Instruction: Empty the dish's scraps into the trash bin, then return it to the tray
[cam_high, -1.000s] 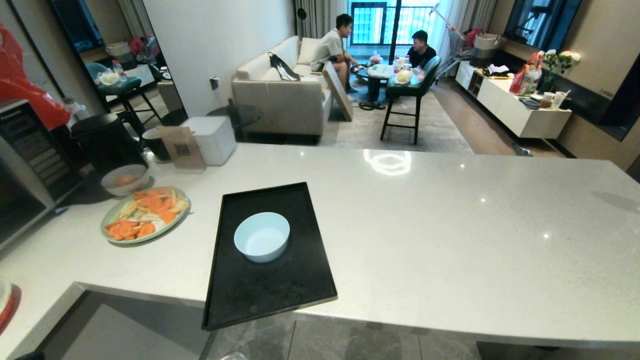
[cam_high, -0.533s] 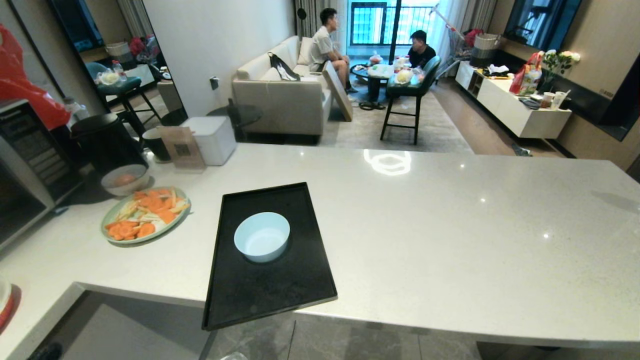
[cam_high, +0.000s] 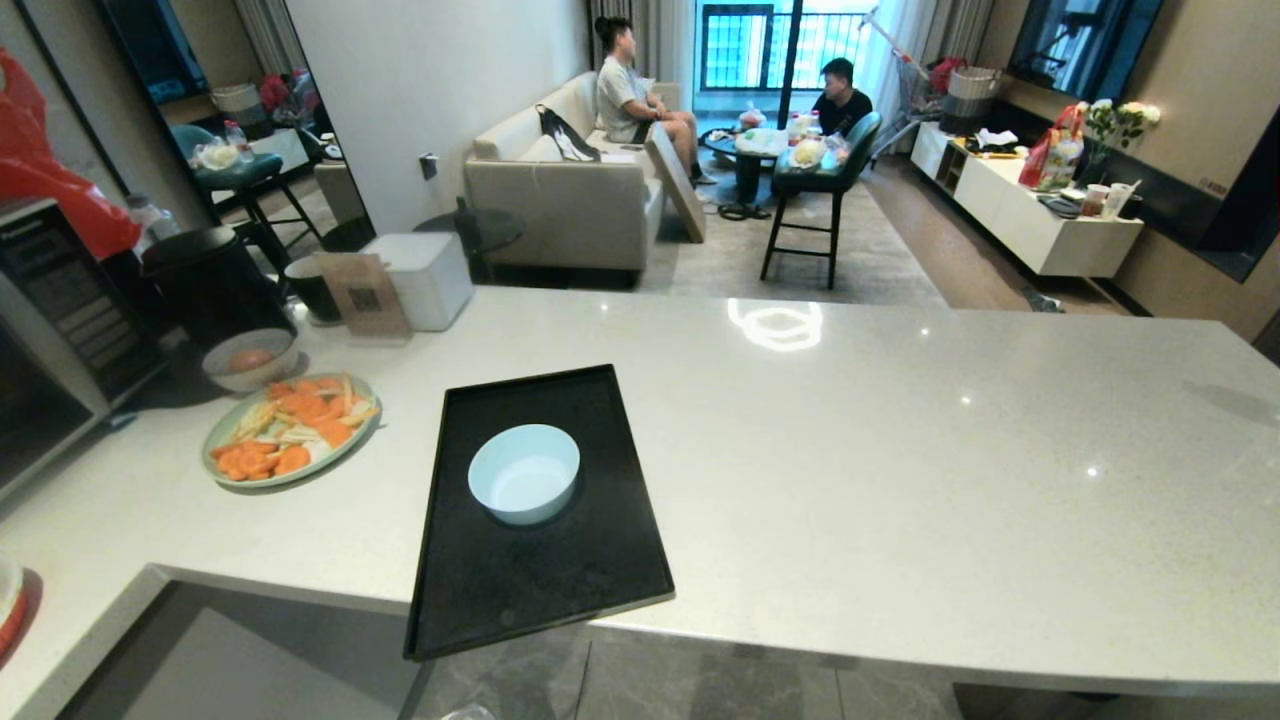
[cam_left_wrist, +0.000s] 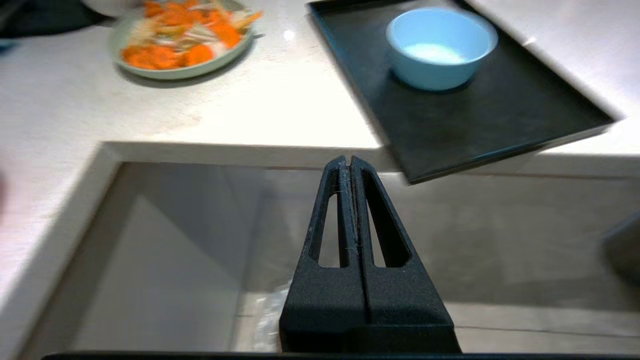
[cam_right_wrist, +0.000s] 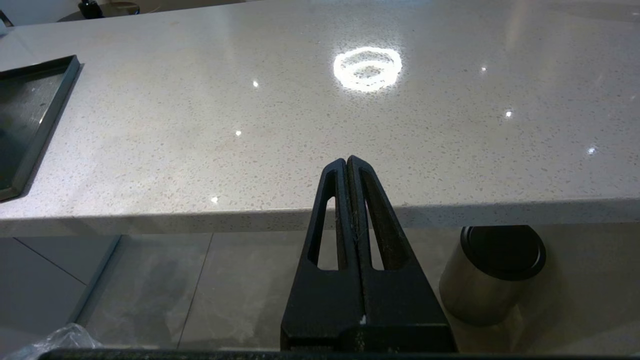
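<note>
The dish (cam_high: 524, 473), a small pale-blue bowl, stands upright on the black tray (cam_high: 540, 590), and its inside is bare. The tray's near end juts over the counter's front edge. No scraps are in view. In the left wrist view the dish (cam_left_wrist: 441, 47) and tray (cam_left_wrist: 475, 130) lie beyond my left gripper (cam_left_wrist: 348, 160), which is shut on nothing and is held higher than the counter top. My right gripper (cam_right_wrist: 346, 160) is also shut and empty, parked higher than the counter top to the right of the tray (cam_right_wrist: 25, 115). Of the trash bin only a scrap of crinkled clear plastic (cam_right_wrist: 55, 342) shows near the floor.
A pale-green plate of orange slices (cam_high: 290, 428) and a greyish-white bowl (cam_high: 249, 360) sit left of the tray. Behind them stand a black pot (cam_high: 210, 280) and a white box (cam_high: 425, 275). A steel bin with a black lid (cam_right_wrist: 492, 270) stands on the floor under the counter. Two people sit far back.
The dark tip of my left arm at the bottom-left edge of the head view has slipped out of sight. The dish and tray have not moved. A person on the sofa has shifted.
</note>
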